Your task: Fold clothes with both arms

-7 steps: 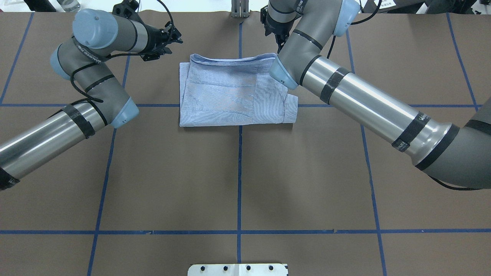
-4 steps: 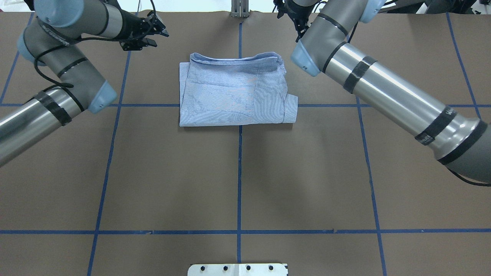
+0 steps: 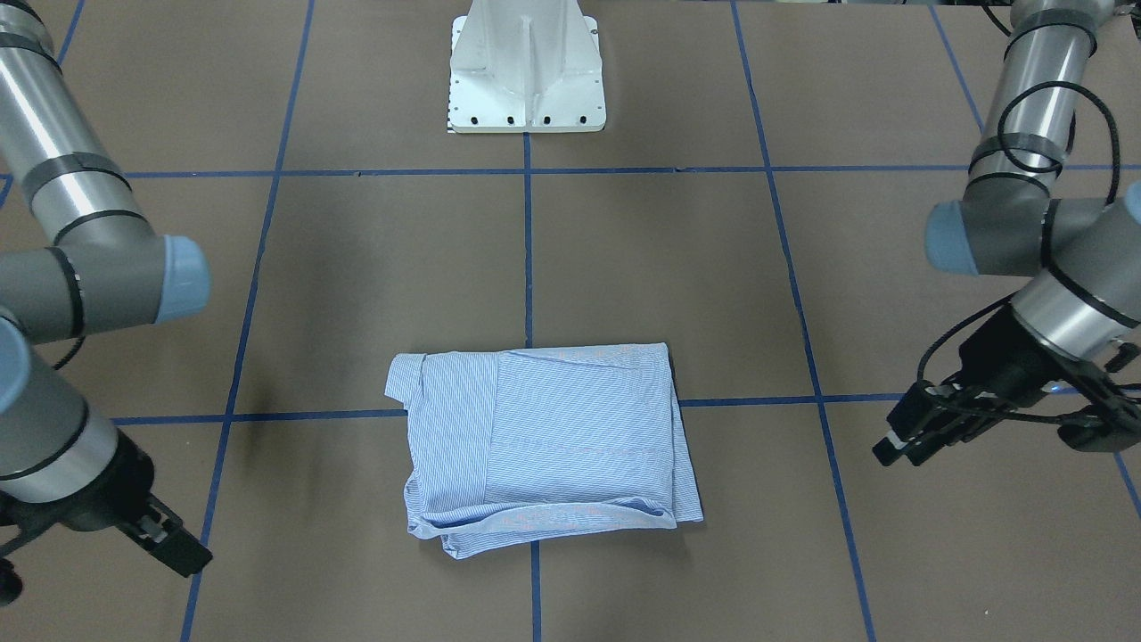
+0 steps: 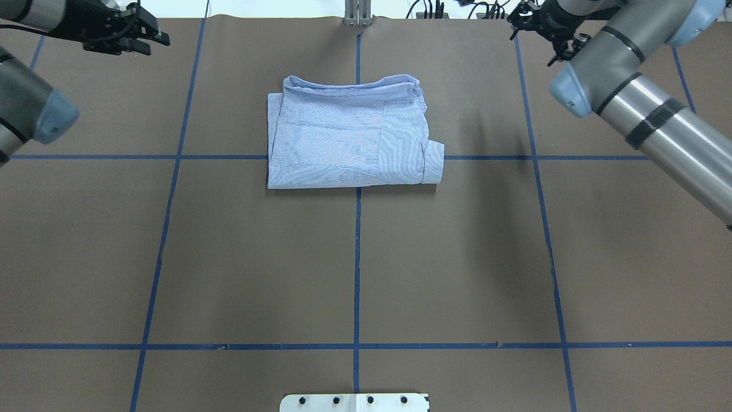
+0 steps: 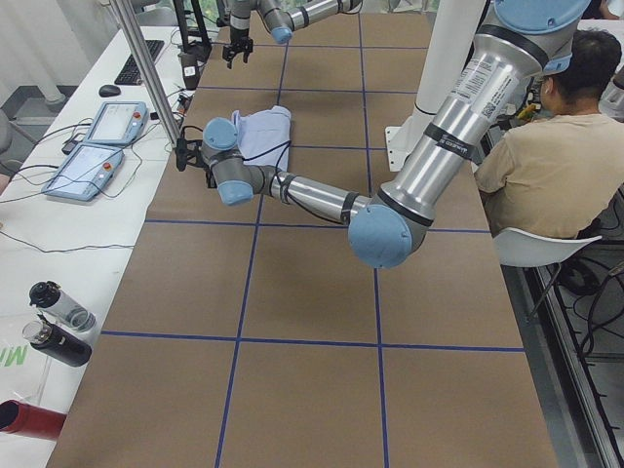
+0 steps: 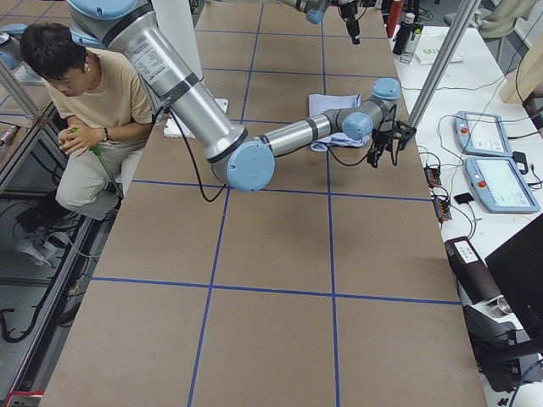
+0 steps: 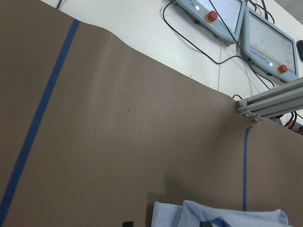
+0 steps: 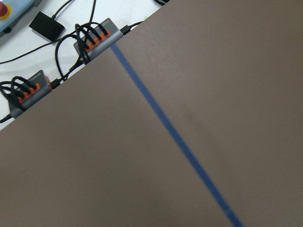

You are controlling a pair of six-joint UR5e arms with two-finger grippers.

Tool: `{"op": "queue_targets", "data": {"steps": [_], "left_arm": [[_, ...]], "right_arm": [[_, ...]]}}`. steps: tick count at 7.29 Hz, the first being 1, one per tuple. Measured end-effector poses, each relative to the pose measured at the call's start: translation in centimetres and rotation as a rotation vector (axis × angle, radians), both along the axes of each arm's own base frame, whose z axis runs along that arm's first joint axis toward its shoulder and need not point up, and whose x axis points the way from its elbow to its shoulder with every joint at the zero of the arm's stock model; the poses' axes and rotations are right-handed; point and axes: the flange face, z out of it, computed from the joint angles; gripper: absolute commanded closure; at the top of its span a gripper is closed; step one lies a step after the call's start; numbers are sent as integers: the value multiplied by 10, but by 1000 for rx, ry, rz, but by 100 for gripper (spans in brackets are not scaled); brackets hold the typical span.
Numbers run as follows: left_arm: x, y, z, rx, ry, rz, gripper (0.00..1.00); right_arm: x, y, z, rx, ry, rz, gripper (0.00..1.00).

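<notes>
The shirt (image 4: 349, 137) lies folded on the surface (image 4: 457, 257), across its centre line. Its long axis runs crosswise, with the collar edge farthest from the robot. The left gripper (image 4: 155, 35) stands well off its far-left corner, fingers parted and empty. The right gripper (image 4: 529, 23) stands about as far off the far-right corner and is empty; its fingers are fully open. Neither arm appears nearer.

Desk (image 4: 457, 257), contents:
- Shirt (image 4: 351, 137): flat on desk, astride the centre line, on the half far from the pedestal (image 3: 526, 80).
- Left pincer (image 4: 153, 39): over the far left corner, well apart from shirt.
- Right pincer (image 4: 534, 26): over the far right edge, likewise apart.
</notes>
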Motion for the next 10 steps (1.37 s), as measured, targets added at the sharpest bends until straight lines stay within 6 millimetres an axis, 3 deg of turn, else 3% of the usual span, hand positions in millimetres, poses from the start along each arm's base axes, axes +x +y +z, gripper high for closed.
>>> {"op": "queue_targets", "data": {"steps": [3, 5, 6, 8, 9, 10], "left_arm": [[-94, 30, 70, 226, -154, 62, 45], [-143, 49, 119, 351, -293, 107, 45], [-168, 52, 139, 393, -377, 132, 43], [-220, 50, 170, 419, -556, 171, 38], [-232, 50, 180, 407, -602, 194, 37], [-237, 54, 188, 392, -615, 211, 18]], "right_arm": [[111, 53, 95, 142, 66, -169, 0], [205, 90, 167, 235, 82, -307, 0], [241, 109, 197, 267, 95, -348, 0], [280, 143, 243, 313, 129, -431, 0], [288, 154, 257, 325, 138, -464, 0], [290, 164, 267, 328, 140, -499, 0]]}}
